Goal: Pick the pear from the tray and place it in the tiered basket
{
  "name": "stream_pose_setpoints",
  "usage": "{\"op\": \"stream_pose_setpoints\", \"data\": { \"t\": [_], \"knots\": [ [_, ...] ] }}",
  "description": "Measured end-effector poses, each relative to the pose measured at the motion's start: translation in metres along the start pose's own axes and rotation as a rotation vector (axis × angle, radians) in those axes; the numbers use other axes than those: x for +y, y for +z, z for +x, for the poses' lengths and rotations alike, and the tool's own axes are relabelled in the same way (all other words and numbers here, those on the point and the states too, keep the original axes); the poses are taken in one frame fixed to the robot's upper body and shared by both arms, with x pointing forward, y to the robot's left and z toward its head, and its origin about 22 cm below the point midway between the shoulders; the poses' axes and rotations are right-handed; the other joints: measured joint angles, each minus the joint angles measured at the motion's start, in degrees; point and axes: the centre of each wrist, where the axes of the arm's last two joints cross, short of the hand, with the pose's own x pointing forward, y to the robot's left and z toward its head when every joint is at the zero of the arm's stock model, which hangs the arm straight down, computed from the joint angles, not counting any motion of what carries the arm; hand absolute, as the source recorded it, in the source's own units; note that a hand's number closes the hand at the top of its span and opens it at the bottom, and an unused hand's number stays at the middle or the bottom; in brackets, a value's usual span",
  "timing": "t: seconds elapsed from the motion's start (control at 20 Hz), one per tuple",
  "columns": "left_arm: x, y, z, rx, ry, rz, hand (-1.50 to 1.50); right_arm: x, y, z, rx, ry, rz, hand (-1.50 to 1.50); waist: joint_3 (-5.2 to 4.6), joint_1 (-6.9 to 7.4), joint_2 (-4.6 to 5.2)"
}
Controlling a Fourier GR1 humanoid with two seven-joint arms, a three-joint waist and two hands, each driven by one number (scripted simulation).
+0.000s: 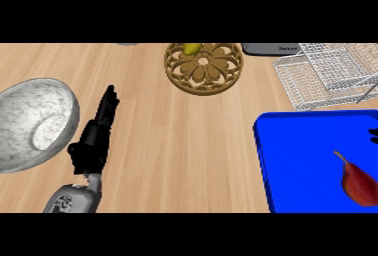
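Observation:
A dark red pear (pixel 359 183) with a thin stem lies on the blue tray (pixel 310 160) at the lower right, its stem pointing up-left. The white wire tiered basket (pixel 328 75) stands at the upper right, just beyond the tray. My left hand (pixel 94 135) rests on the wooden counter at the left with its fingers straight, pointing away from me, holding nothing. Only a small black piece at the right edge (pixel 373 135), above the pear, shows where my right hand comes in; its fingers cannot be made out.
A large grey marbled bowl (pixel 29 125) sits at the far left beside my left hand. A carved wooden round trivet-like dish (pixel 204 66) with a yellow-green item on its far rim stands at the top centre. A grey object (pixel 269 48) lies behind the basket.

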Motion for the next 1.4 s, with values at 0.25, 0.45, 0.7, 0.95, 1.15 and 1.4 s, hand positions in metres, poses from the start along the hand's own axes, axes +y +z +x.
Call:
{"op": "stream_pose_setpoints", "data": {
  "t": [0.25,0.45,0.7,0.95,1.15,1.4],
  "knots": [
    [-0.006,-0.001,0.003,-0.002,-0.002,-0.005,0.00,0.009,-0.010,-0.003,-0.015,-0.009,0.010,-1.50,0.01,-0.05,0.00],
    [-0.003,-0.003,0.001,-0.002,-0.002,-0.008,0.00,0.011,-0.013,-0.007,-0.011,-0.013,0.028,-1.50,0.02,-0.07,0.02],
    [-0.002,-0.001,0.001,0.005,-0.001,-0.005,0.00,0.007,-0.024,-0.001,-0.016,-0.013,0.044,-1.50,-0.02,-0.16,-0.05],
    [-0.002,0.004,0.000,0.004,-0.003,-0.006,0.00,0.014,-0.040,0.004,-0.017,-0.019,0.062,-1.50,-0.01,-0.17,-0.06],
    [0.001,0.005,-0.001,0.005,-0.001,-0.001,0.00,0.021,-0.044,0.007,-0.026,-0.029,0.070,-1.50,-0.01,-0.28,-0.07],
    [-0.004,0.002,-0.001,0.007,-0.003,-0.006,0.00,0.032,-0.049,0.004,-0.021,-0.041,0.074,-1.50,0.01,-0.28,-0.04]
  ]
}}
